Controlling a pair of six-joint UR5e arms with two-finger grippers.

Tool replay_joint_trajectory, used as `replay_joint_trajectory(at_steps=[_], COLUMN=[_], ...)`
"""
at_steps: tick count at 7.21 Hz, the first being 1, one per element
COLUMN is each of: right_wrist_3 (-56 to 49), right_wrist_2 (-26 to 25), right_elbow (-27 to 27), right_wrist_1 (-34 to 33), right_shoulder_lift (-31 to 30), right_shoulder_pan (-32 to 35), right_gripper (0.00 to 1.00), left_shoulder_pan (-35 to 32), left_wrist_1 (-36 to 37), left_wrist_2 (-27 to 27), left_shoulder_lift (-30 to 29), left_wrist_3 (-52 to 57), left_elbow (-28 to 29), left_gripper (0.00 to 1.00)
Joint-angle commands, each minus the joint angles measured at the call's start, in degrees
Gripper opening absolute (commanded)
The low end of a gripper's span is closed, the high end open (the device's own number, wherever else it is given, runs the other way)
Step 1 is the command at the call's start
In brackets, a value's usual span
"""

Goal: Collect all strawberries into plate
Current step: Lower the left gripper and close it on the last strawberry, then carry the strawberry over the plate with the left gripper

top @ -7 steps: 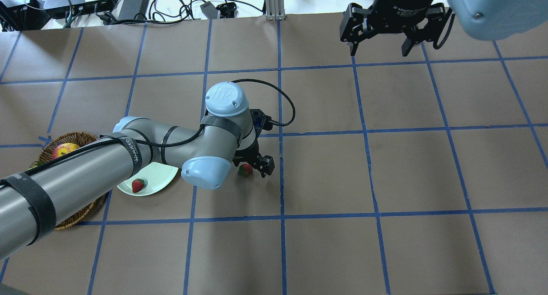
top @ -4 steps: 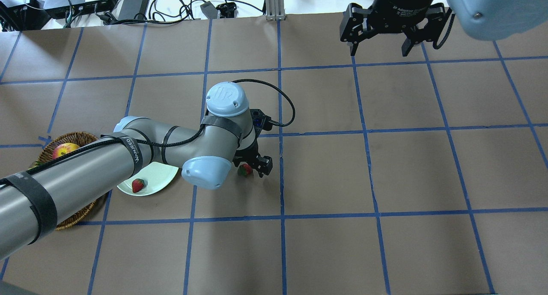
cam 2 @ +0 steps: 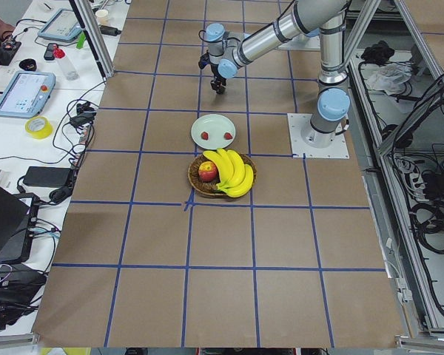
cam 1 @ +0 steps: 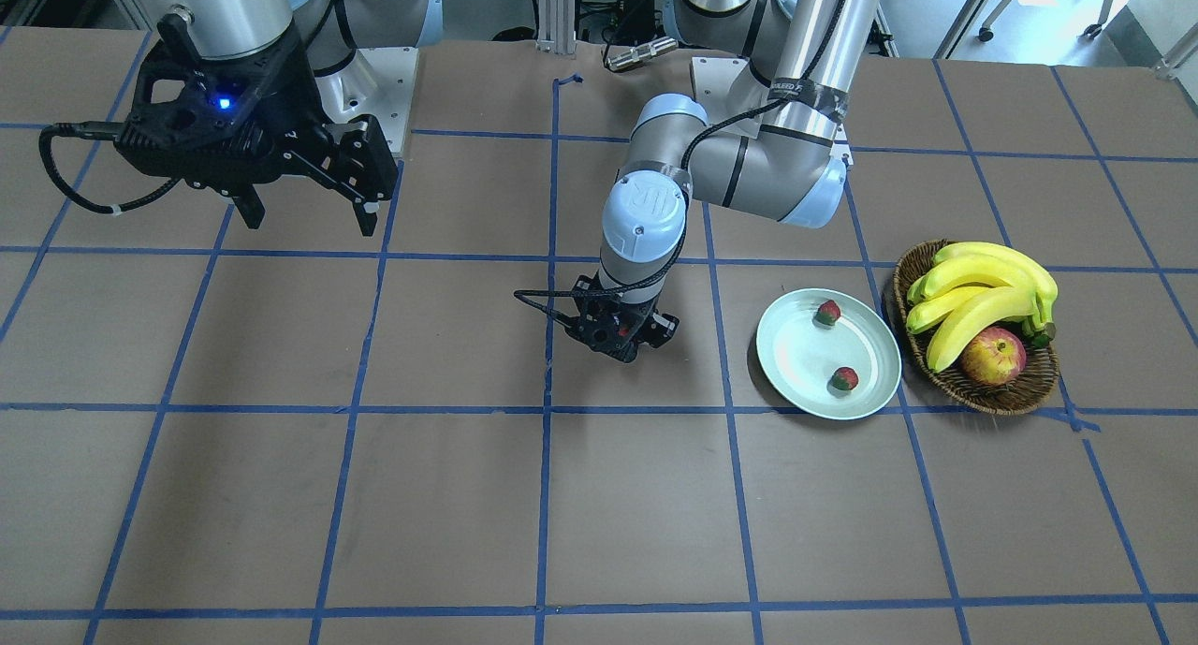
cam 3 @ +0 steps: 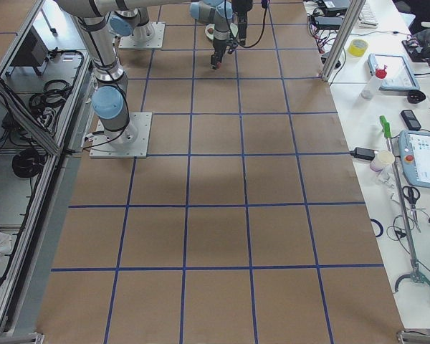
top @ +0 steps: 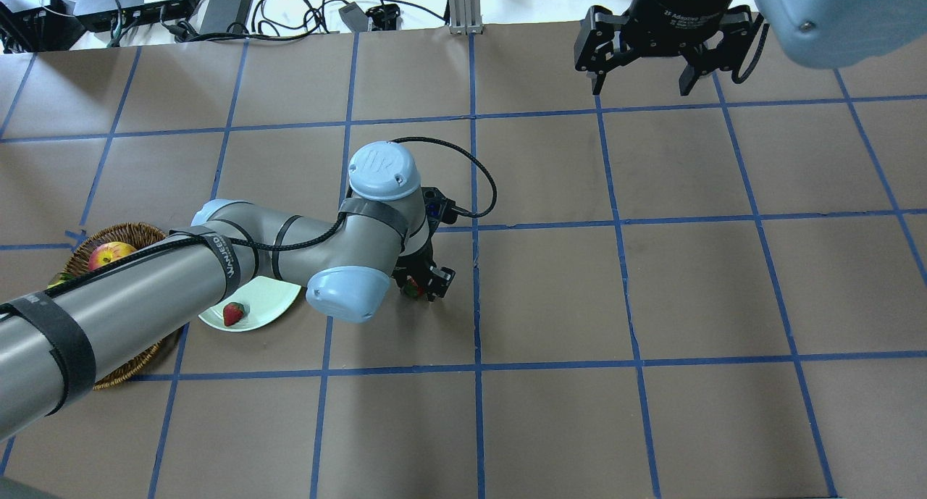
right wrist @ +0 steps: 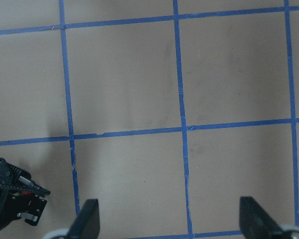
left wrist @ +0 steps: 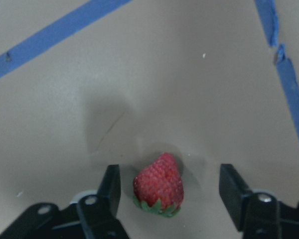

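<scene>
Front-facing: the black left claw hangs low, apart from the round pale mint-green plate.
Left wrist: the small red green-capped strawberry lies on the brown worktop between the parted fingers, untouched, tip pointing away.
Overhead: the right claw, wide, is far off.

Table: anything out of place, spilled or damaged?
Nothing spilled or damaged. One strawberry lies off the plate, on the bare paper between the fingers of the open left claw, touching neither. Two more strawberries sit on the plate; the basket stands upright with bananas and apple.
</scene>
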Motion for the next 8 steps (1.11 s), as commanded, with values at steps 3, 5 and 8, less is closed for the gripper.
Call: replay_joint_trajectory(at_steps=[3, 5, 8], right_wrist_3=[0.0, 0.0, 0.0], right_wrist_2=[0.0, 0.0, 0.2], right_elbow=[0.0, 0.0, 0.0], right_wrist_1=[0.0, 0.0, 0.0], right_shoulder_lift=[0.0, 0.0, -0.1], right_shoulder_pan=[0.0, 0.0, 0.1], right_gripper=[1.00, 1.00, 1.00], left_shoulder_pan=[0.4, 6.3, 17.6], left_wrist_1=[-0.1, -3.3, -7.5], left_wrist_2=[0.2, 0.0, 1.2], left_shoulder_lift=[0.7, 3.3, 6.9], left_wrist_3=[-0.1, 0.0, 0.3], left_elbow=[0.6, 2.1, 4.7], left_gripper=[0.07, 0.04, 0.00])
